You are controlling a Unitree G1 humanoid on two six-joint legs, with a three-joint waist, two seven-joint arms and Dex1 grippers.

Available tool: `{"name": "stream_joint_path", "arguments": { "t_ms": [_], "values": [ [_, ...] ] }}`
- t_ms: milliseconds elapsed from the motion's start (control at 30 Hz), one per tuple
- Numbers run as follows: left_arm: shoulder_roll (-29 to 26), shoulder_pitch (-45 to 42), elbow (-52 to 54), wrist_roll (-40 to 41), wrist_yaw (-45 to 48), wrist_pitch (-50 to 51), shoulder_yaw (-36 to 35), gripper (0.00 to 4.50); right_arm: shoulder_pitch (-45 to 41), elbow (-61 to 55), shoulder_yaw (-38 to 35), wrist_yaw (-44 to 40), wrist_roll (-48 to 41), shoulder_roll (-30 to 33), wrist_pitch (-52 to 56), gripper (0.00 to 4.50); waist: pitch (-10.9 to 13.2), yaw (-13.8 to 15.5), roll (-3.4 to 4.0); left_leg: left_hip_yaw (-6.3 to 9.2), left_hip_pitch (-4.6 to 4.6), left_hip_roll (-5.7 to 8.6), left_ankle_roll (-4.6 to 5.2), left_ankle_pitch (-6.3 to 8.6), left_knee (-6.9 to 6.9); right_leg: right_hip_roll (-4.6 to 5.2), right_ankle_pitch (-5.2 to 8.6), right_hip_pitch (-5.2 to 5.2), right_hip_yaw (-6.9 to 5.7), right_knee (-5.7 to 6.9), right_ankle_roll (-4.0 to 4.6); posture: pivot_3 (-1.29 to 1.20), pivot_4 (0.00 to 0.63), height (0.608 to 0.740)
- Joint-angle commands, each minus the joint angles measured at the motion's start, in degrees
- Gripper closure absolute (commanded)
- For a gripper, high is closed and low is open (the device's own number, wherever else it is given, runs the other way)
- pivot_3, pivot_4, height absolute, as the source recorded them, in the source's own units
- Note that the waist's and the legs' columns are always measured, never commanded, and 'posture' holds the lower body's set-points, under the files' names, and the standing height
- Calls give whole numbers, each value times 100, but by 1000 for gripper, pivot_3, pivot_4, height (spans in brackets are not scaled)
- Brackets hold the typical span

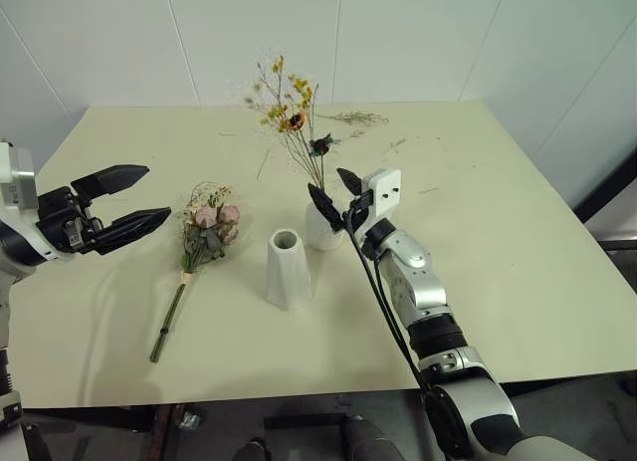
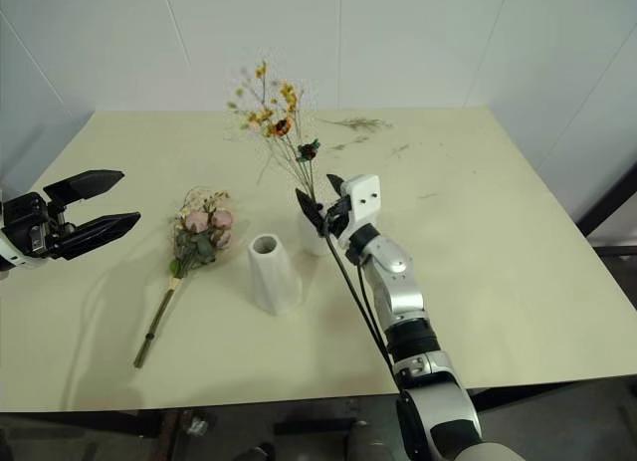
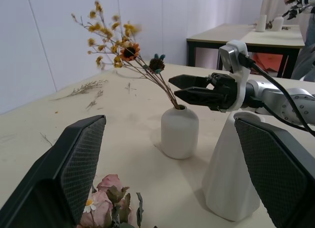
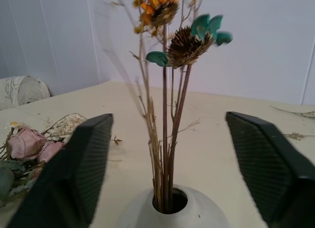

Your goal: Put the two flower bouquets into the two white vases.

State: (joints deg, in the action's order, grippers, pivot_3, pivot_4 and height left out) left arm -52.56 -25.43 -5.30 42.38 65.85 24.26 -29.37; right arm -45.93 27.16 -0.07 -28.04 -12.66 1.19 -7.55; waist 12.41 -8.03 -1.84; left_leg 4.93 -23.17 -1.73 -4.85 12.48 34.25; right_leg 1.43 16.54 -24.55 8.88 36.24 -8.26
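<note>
Yellow bouquet [image 1: 291, 117] stands in round vase [image 1: 321, 228], right claw [image 1: 332, 196] spread wide, empty.

Matt white vases [image 1: 288, 271] (seemingly ceramic), smooth pale table [image 1: 518, 272]

Bright even light, soft shadows, blurred blossoms

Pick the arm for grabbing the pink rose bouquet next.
Left. The left claw is open beside the pink rose bouquet lying on the table. The right claw is open at the short vase with the yellow bouquet, past the tall vase.
</note>
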Motion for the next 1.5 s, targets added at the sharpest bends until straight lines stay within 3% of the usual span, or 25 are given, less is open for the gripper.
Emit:
{"name": "stream_joint_path", "arguments": {
  "t_ms": [33, 567, 900, 1167, 1233, 1300, 1500],
  "values": [
    [-36, -33, 71, 28, -38, -102, -124, 0, 27, -136, 48, -87, 14, -28, -148, 12, 0, 0, 0, 0, 0, 0, 0, 0, 0, 0, 0, 0, 0, 0, 0, 0, 150, 740],
    [83, -104, 37, 9, -75, -180, 53, 0, 57, -816, 288, -194, 204, 255, 531, 12, 0, 3, 0, 1, 0, 0, 0, 0, 1, 0, 0, 0, 0, 4, 0, 0, 150, 740],
    [204, 137, 256, 23, -313, -198, -62, 0, 771, -2605, 168, -556, -176, 1102, 1727, 12, -1, 43, -2, 1, -1, 1, 0, 0, 2, 0, 0, 1, 0, 1, 0, 0, 150, 740],
    [347, 15, 171, -7, -378, -271, 133, 0, 545, -2676, 99, -548, -176, 1487, 2107, 12, -1, 28, -2, 0, 1, 1, 0, 0, 9, -1, 0, 2, 1, 6, 0, 0, 150, 740],
    [364, -16, 158, -4, -375, -277, 160, 0, 382, -2704, 175, -504, -185, 1551, 2696, 12, -1, 26, -2, 0, 1, 1, 0, 0, 9, -1, 0, 1, 1, 6, 0, 0, 150, 740],
    [378, -38, 158, 10, -374, -278, 187, 0, 135, -2789, 305, -489, -301, 1676, 3951, 12, -1, 28, -2, 0, 0, 1, 0, 0, 10, -1, 0, 1, 2, 7, 0, 0, 150, 740],
    [380, -54, 131, 3, -360, -295, 209, 0, -462, -2961, 315, -492, -565, 1602, 5058, 12, -1, 28, -2, 3, -1, 1, 0, 0, 9, -1, 2, 0, 0, 7, 3, 0, 150, 740]
  ]
}}
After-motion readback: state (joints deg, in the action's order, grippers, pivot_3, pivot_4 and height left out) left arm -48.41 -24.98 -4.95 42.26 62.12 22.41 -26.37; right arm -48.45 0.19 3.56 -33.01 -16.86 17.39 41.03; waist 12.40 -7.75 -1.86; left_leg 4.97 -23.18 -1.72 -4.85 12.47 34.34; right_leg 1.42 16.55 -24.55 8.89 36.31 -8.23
